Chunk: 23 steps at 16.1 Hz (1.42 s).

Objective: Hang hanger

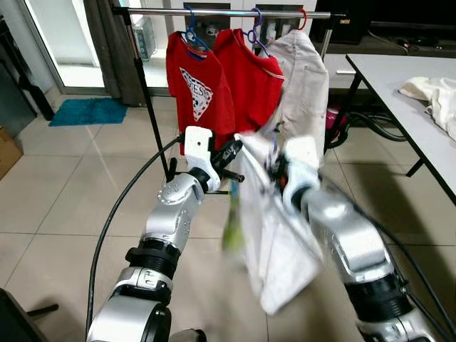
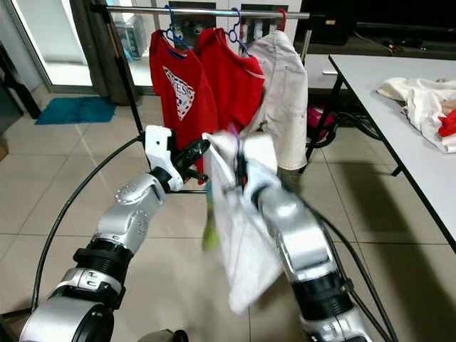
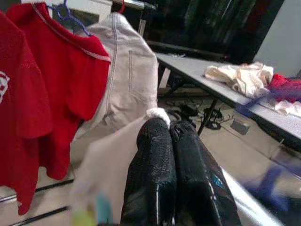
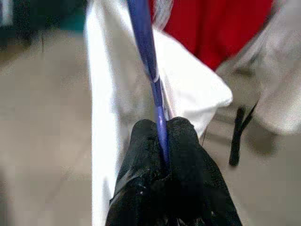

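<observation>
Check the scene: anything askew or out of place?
Clothes lie heaped loose on the table instead of hanging. On the rail, the beige garment hangs bunched and lopsided beside two red shirts.

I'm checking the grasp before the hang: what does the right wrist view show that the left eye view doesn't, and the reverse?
Right wrist view alone: the right gripper pinching a blue hanger, a detail blurred from the head. Left eye view alone: the clothes rail, the table with crumpled clothes, the left gripper beside the carried garment. Both: the white garment and red T-shirts on the rack.
</observation>
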Motion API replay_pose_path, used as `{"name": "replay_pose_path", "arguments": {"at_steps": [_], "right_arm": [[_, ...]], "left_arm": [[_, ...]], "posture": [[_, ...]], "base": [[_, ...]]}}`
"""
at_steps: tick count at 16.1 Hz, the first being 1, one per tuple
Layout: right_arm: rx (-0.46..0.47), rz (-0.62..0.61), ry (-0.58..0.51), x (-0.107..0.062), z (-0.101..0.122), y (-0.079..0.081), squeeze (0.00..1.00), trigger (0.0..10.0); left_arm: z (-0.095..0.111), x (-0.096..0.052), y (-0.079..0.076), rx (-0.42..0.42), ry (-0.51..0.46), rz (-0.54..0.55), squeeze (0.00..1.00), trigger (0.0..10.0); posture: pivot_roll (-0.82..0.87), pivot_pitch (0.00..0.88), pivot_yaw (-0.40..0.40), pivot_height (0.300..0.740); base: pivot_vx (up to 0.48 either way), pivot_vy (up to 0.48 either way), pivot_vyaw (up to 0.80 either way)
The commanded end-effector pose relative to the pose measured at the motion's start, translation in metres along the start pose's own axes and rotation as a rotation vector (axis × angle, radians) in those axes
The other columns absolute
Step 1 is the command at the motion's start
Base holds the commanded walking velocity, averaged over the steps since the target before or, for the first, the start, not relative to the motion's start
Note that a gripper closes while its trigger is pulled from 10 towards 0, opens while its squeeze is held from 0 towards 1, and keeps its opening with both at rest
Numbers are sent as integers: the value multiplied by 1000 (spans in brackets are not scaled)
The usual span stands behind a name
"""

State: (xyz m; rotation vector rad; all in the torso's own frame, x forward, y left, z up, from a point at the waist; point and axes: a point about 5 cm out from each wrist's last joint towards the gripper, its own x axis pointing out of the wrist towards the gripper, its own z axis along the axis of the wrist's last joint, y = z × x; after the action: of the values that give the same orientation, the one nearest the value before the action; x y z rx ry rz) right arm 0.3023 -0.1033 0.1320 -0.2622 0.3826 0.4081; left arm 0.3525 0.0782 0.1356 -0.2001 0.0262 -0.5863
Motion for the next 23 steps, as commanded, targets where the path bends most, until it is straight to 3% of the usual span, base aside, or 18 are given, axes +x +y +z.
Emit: {"name": "replay_pose_path", "arguments": {"at_steps": [1, 5, 7, 14, 16, 17, 18, 20, 23], "right_arm": [[-8, 19, 19, -4, -4, 0, 0, 10000], [-32, -2, 14, -11, -5, -7, 0, 10000], [57, -170, -71, -10, 10, -26, 0, 10000], [205, -420, -127, -12, 16, -55, 0, 10000], [255, -542, -176, -17, 21, -69, 0, 10000], [264, -538, -174, -16, 21, -69, 0, 10000], [175, -333, -83, -5, 15, -49, 0, 10000], [56, -139, 36, -1, -5, -21, 0, 10000], [66, -110, 84, -6, -18, -14, 0, 10000]], "left_arm": [[5, -1, 2, 25, -8, 28, 0, 0], [3, -2, 3, 25, 4, 57, 0, 0], [3, -1, 0, 30, 16, 47, 0, 0], [2, -5, -8, 17, 26, -14, 0, 0], [-4, -5, -13, 11, 45, -20, 0, 0], [-4, -5, -15, 8, 48, -24, 0, 0], [-5, -4, -18, 6, 50, -28, 0, 0], [-4, -3, -19, 5, 50, -23, 0, 0], [-1, -2, -17, 7, 43, -5, 0, 0]], "posture": [[-101, 0, 9, 740], [-107, 0, 14, 740], [-110, 0, 20, 740], [-102, 0, 22, 740], [-103, 0, 20, 740], [-104, 0, 21, 740], [-109, 0, 23, 740], [-106, 0, 19, 740], [-106, 0, 19, 740]], "base": [[0, 0, 0], [0, 0, 0], [0, 0, 0], [0, 0, 0], [0, 0, 0], [0, 0, 0], [0, 0, 0], [0, 0, 0], [0, 0, 0]]}}
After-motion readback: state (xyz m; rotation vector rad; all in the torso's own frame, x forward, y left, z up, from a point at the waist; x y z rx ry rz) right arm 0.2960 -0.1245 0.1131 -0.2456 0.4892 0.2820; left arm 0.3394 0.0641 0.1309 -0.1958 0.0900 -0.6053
